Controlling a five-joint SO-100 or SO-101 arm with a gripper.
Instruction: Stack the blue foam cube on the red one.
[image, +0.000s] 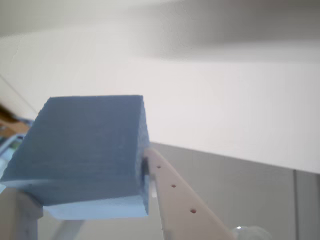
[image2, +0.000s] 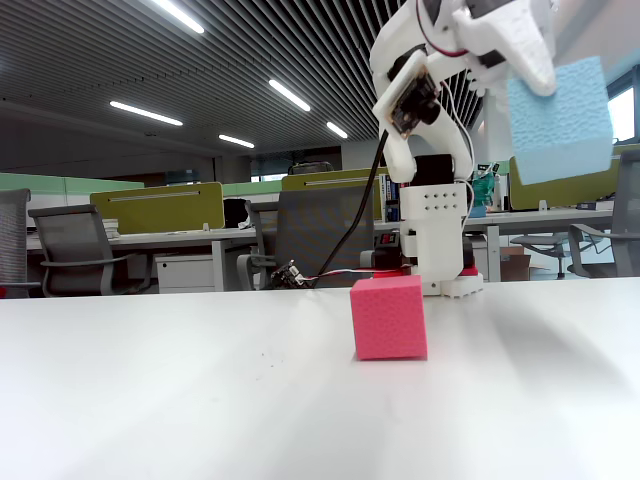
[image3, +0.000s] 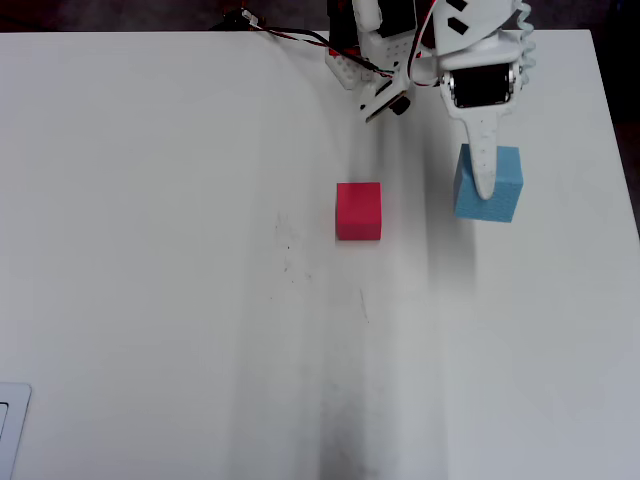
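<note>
My gripper (image2: 545, 85) is shut on the blue foam cube (image2: 560, 118) and holds it high in the air, tilted, up and to the right of the red one (image2: 389, 317) in the fixed view. From overhead, the blue cube (image3: 492, 190) hangs under the white finger (image3: 484, 160), to the right of the red cube (image3: 358, 211), which rests on the white table. The wrist view is filled at left by the blue cube (image: 82, 155) between the fingers (image: 175, 197).
The arm's white base (image3: 375, 50) with its cables stands at the table's far edge. The table's right edge (image3: 615, 150) runs close to the held cube. Office desks and chairs (image2: 310, 235) stand behind the table.
</note>
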